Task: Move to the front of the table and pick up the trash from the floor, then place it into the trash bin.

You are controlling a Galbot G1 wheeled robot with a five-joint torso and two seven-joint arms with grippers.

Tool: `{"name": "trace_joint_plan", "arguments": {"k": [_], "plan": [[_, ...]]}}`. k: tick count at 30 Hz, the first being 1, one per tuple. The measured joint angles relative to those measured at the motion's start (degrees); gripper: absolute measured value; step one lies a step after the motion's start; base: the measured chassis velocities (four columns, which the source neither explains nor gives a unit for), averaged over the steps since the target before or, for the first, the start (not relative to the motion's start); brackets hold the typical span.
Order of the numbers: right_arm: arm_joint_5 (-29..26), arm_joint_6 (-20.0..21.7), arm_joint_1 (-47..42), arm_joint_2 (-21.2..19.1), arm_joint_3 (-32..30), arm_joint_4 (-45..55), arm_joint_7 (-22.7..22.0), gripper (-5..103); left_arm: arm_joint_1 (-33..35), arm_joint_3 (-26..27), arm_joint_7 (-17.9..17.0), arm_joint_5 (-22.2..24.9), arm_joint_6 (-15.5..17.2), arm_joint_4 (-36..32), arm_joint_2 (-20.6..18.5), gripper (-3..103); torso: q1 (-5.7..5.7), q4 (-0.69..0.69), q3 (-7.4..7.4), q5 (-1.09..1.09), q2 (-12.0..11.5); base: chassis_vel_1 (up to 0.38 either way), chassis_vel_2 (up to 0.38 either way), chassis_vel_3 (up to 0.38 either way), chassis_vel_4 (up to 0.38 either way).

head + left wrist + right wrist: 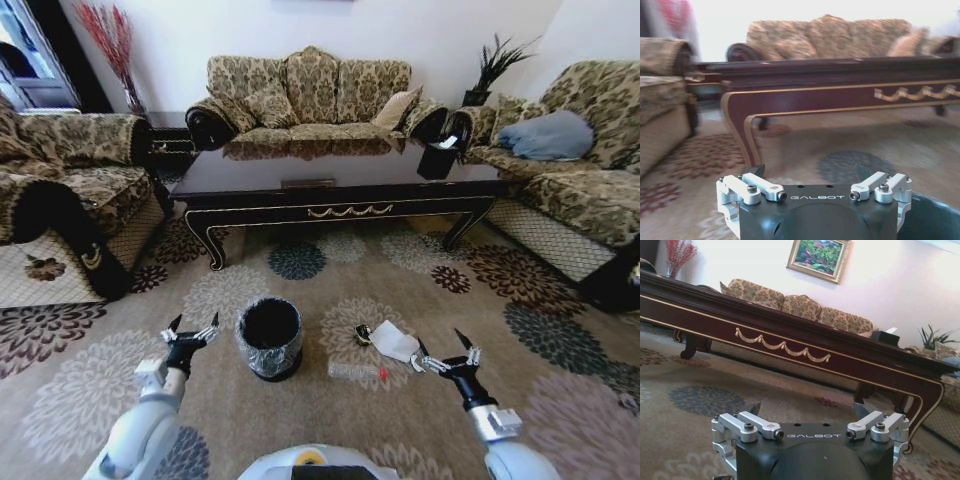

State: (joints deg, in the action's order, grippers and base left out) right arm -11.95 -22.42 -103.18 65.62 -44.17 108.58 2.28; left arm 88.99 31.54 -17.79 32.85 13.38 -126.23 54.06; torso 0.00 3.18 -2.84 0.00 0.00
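The dark wood table point(335, 188) stands ahead of me on the patterned carpet. In front of it on the floor sits the round black trash bin point(269, 338) with its clear liner. To its right lies the trash: a white crumpled wad point(395, 341), a clear bottle with a red cap point(358, 372) and a small dark wrapper point(362, 333). My left gripper point(192, 328) hangs open just left of the bin. My right gripper point(443, 350) is open just right of the wad, holding nothing. Both wrist views look over open grippers point(810, 172) point(807, 410) toward the table point(840, 95) point(790, 335).
A sofa point(310, 95) stands behind the table, and armchairs flank it on the left point(70, 190) and right point(570, 170). A black tissue holder point(438, 158) sits on the table's right end. The carpet between me and the table holds the bin and the trash.
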Motion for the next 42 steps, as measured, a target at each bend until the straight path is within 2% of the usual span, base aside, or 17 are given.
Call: {"name": "trace_joint_plan", "arguments": {"k": [1,2,4,5,6,7,9,10,11,15,19,23,28,29,33,39,42], "plan": [[0.1,-0.2,-0.1,0.4,0.0,-0.1,0.0,100,-1.6,-1.3,-0.4,1.7,1.3,0.1,-1.8,100,0.0,0.03,0.0,0.0,0.0,0.0,0.0,0.0,0.0],[0.1,-0.2,-0.1,0.4,0.0,-0.1,0.0,100,-1.6,-1.3,-0.4,1.7,1.3,0.1,-1.8,100,0.0,0.03,0.0,0.0,0.0,0.0,0.0,0.0,0.0],[0.3,-0.4,-0.2,0.9,0.0,-0.2,0.0,100,-4.3,-3.6,-1.5,5.6,3.7,0.4,-4.5,100,0.0,0.04,0.0,0.0,0.0,0.0,0.0,0.0,0.0],[0.5,-0.5,-0.2,1.3,-0.1,-0.2,0.0,100,-6.9,-5.8,-3.0,10.1,6.7,0.7,-6.6,100,0.0,0.02,-0.02,0.0,0.0,0.0,0.0,0.0,0.0],[0.6,-0.4,-0.1,1.4,-0.1,-0.2,0.0,100,-8.0,-6.6,-3.9,12.1,8.1,0.9,-7.4,100,0.01,0.03,-0.02,0.0,0.0,0.0,0.0,0.0,0.0],[0.6,-0.4,-0.1,1.4,-0.1,-0.2,0.0,100,-8.0,-6.6,-3.9,12.1,8.1,0.9,-7.4,100,0.01,0.03,-0.02,0.0,0.0,0.0,0.0,0.0,0.0],[1.4,0.4,0.3,0.9,0.2,-0.1,-0.5,100,-9.4,-8.0,-6.9,16.6,12.2,0.9,-8.3,100,0.01,0.01,-0.02,0.0,0.0,0.0,0.0,0.0,0.0],[1.4,0.4,0.3,0.9,0.2,-0.1,-0.5,100,-9.4,-8.0,-6.9,16.6,12.2,0.9,-8.3,100,0.01,0.01,-0.02,0.0,0.0,0.0,0.0,0.0,0.0],[2.4,0.5,0.4,0.5,0.3,-0.4,-0.5,100,-9.5,-8.2,-8.9,18.5,14.6,0.4,-8.3,100,0.0,-0.01,-0.02,-0.01,0.0,0.0,0.0,0.0,0.0],[4.1,-0.2,-0.1,0.5,0.2,-1.3,0.2,100,-9.7,-8.3,-12.0,23.2,19.1,-0.4,-7.8,100,0.0,-0.01,-0.02,0.01,0.0,0.0,0.0,0.0,0.0],[4.1,-0.4,-0.2,0.4,0.4,-1.3,0.3,100,-10.8,-8.3,-12.2,25.3,20.8,2.0,-7.0,100,0.0,0.02,-0.02,0.01,0.0,0.0,0.0,0.0,0.0],[4.0,-0.3,0.2,-0.4,1.0,-1.3,0.3,100,-12.6,-9.1,-10.7,23.9,20.7,5.8,-5.5,100,0.0,-0.03,-0.02,-0.01,0.0,0.0,0.0,0.0,0.0],[3.8,-0.3,-0.9,-0.8,0.8,-1.0,0.3,100,-17.5,-12.8,-9.9,23.0,20.2,10.2,-2.7,100,0.0,0.03,-0.02,0.0,0.0,0.0,0.0,0.0,0.0],[3.8,-0.3,-1.4,-1.0,0.6,-0.7,0.3,100,-19.1,-14.2,-9.8,21.8,19.8,11.8,-1.0,100,0.0,0.03,-0.02,0.0,0.0,0.0,0.0,0.0,0.0],[4.2,-0.3,-1.6,-1.4,0.5,-0.7,-0.1,100,-20.9,-16.1,-10.6,21.7,19.9,13.9,1.8,100,0.0,0.01,-0.02,0.0,0.0,0.0,0.0,0.0,0.0],[4.2,0.0,-1.9,-1.4,0.2,0.1,-0.5,100,-20.8,-16.8,-11.0,22.2,20.2,15.6,3.1,100,0.0,-0.01,-0.02,0.0,0.0,0.0,0.0,0.0,0.0],[4.3,0.0,-2.0,-0.9,0.4,0.2,-0.5,100,-22.6,-17.6,-11.6,24.1,21.0,17.2,3.7,100,0.0,0.0,-0.02,0.0,0.0,0.0,0.0,0.0,0.0]]}}
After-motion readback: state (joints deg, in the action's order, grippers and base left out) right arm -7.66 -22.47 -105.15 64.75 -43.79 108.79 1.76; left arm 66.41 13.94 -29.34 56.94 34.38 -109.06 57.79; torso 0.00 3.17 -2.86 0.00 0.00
